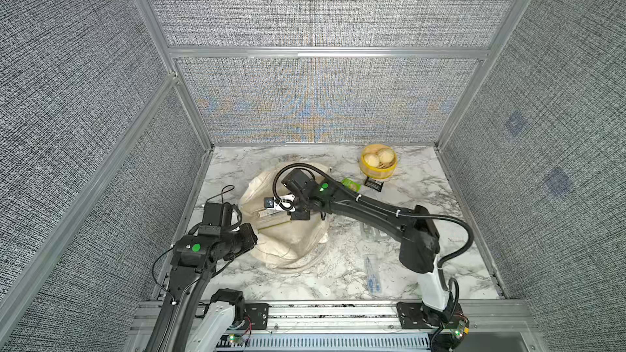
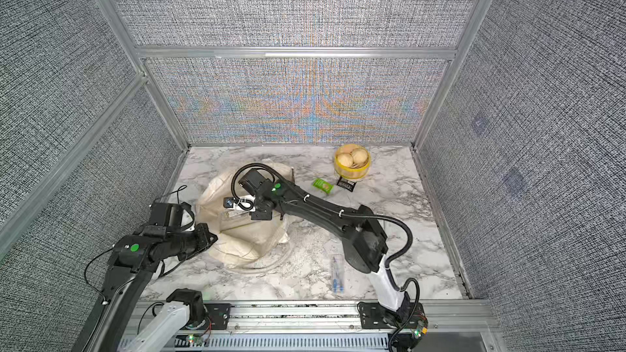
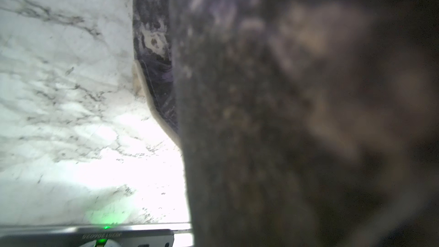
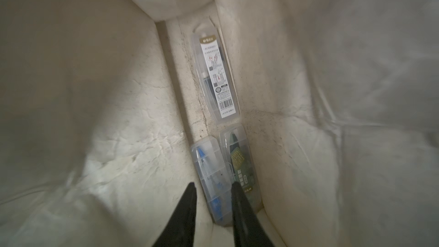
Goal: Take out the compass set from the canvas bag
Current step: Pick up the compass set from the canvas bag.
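Note:
The cream canvas bag (image 1: 288, 242) (image 2: 244, 242) stands open on the marble table in both top views. My right arm reaches down into it. In the right wrist view several clear compass set cases lie on the bag's floor. One holds a blue compass (image 4: 209, 174), one is dark green (image 4: 240, 162), and one has a white label (image 4: 215, 77). My right gripper (image 4: 213, 186) is open, its fingers still well above the compass sets. My left gripper (image 1: 254, 233) is shut on the bag's left rim. Dark printed fabric (image 3: 285, 115) covers the right part of the left wrist view.
A yellow steamer basket (image 1: 378, 162) stands at the back right, with a green packet (image 1: 350, 184) and a black packet (image 1: 373, 185) beside it. A clear case with a blue compass (image 1: 372, 274) lies right of the bag, and another (image 1: 369, 231) lies partly under my right arm. Grey walls enclose the table.

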Action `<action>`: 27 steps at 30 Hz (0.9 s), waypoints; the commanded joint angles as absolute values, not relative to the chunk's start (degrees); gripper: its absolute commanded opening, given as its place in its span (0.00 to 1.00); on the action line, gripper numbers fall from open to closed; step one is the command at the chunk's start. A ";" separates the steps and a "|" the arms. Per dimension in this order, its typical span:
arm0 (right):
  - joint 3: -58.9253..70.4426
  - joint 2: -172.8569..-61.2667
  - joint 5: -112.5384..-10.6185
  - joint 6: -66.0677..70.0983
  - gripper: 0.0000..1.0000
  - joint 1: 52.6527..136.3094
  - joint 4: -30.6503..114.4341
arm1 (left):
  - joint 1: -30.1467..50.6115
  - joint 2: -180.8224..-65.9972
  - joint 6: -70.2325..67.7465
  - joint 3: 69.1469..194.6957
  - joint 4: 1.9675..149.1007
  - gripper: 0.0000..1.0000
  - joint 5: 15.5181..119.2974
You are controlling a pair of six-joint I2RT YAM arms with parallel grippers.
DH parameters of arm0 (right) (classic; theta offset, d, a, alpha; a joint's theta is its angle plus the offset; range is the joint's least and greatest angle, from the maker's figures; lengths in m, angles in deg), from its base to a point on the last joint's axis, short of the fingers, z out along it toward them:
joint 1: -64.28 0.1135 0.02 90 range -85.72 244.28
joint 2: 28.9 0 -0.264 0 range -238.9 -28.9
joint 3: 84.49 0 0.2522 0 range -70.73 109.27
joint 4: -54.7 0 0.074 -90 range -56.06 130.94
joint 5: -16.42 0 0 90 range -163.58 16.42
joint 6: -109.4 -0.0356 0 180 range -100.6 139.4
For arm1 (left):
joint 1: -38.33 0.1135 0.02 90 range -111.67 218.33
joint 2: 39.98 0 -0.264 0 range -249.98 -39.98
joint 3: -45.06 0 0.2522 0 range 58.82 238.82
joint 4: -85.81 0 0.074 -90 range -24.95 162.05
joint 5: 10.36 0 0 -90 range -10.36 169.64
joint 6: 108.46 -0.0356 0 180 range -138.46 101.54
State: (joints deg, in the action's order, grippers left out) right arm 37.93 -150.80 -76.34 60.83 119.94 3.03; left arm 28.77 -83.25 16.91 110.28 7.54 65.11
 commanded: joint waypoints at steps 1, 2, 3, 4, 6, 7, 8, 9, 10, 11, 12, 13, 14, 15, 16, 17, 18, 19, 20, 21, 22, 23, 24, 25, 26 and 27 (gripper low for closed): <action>36.74 -153.35 -77.71 59.05 0.28 118.54 5.57 | 28.87 -82.46 16.35 109.45 3.68 0.00 66.58; 35.57 -153.86 -78.85 58.25 0.28 118.14 6.15 | 28.90 -82.39 16.34 109.23 3.84 0.00 66.67; 34.47 -154.11 -79.55 57.51 0.29 117.99 6.23 | 28.86 -82.50 16.34 109.06 4.08 0.00 66.72; 32.82 -153.94 -79.88 56.62 0.29 117.59 6.32 | 28.87 -82.73 16.47 108.90 4.43 0.00 66.59; 29.31 -153.03 -79.73 55.89 0.32 117.12 6.89 | 28.84 -83.33 16.22 108.80 4.92 0.00 66.37; 27.67 -152.31 -79.80 56.00 0.34 116.90 7.53 | 28.84 -83.63 16.09 108.89 5.00 0.00 66.35; 26.58 -151.68 -79.71 56.18 0.37 116.76 8.03 | 28.88 -83.96 15.92 108.94 5.08 0.00 66.37; 26.31 -151.40 -79.42 56.31 0.39 116.62 8.25 | 28.87 -84.10 15.86 108.95 5.15 0.00 66.28; 26.81 -151.24 -79.30 56.31 0.42 116.49 8.25 | 28.85 -84.25 15.86 108.96 5.17 0.00 66.26; 27.72 -151.53 -79.08 56.40 0.44 116.42 8.08 | 28.85 -84.28 15.77 108.99 5.18 0.00 66.22; 28.58 -151.95 -78.59 56.49 0.47 116.48 7.82 | 28.84 -84.28 15.64 109.00 5.17 0.00 66.26; 29.70 -152.56 -78.02 56.45 0.51 116.56 8.07 | 28.85 -84.19 15.64 108.95 5.12 0.00 66.35; 30.57 -153.30 -77.44 56.39 0.54 116.69 8.45 | 28.84 -84.11 15.72 108.91 5.08 0.00 66.36; 31.30 -154.03 -76.98 56.49 0.56 116.75 9.00 | 28.84 -83.94 15.74 108.81 5.10 0.00 66.45; 32.01 -154.93 -76.35 56.58 0.58 116.75 9.73 | 28.88 -83.71 15.81 108.66 5.15 0.00 66.53; 32.88 -155.93 -75.87 56.66 0.59 116.66 9.91 | 28.85 -83.51 15.81 108.60 5.08 0.00 66.54; 33.64 -156.73 -75.47 56.67 0.59 116.51 9.72 | 28.86 -83.41 15.81 108.62 5.06 0.00 66.54; 34.53 -157.50 -75.12 56.71 0.59 116.19 8.90 | 28.92 -83.32 15.81 108.63 4.95 0.00 66.68; 34.97 -157.90 -74.68 56.75 0.60 115.97 7.85 | 28.92 -83.16 15.75 108.61 4.91 0.00 66.70; 34.93 -157.92 -74.20 56.91 0.61 115.74 7.09 | 28.96 -83.07 15.73 108.60 4.90 0.00 66.72; 34.30 -157.69 -73.48 57.14 0.63 115.35 6.32 | 28.95 -82.89 15.75 108.56 4.91 0.00 66.63; 33.63 -157.45 -73.02 57.43 0.64 114.94 5.87 | 28.93 -82.78 15.73 108.43 5.01 0.00 66.48; 33.23 -157.31 -72.90 57.52 0.65 114.53 5.51 | 29.00 -82.70 15.64 108.44 5.01 0.00 66.38; 33.07 -157.39 -72.87 57.47 0.65 114.07 4.98 | 29.02 -82.62 15.62 108.37 5.02 0.00 66.29; 33.15 -157.65 -72.87 57.22 0.66 113.58 4.51 | 29.16 -82.61 15.51 108.31 5.08 0.00 66.05; 33.24 -157.96 -72.87 56.96 0.66 113.25 4.20 | 29.19 -82.61 15.46 108.35 5.17 0.00 65.86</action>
State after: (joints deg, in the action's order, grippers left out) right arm 33.27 -157.58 -74.22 57.14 114.10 7.01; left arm 29.10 -82.57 16.10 108.51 6.49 66.16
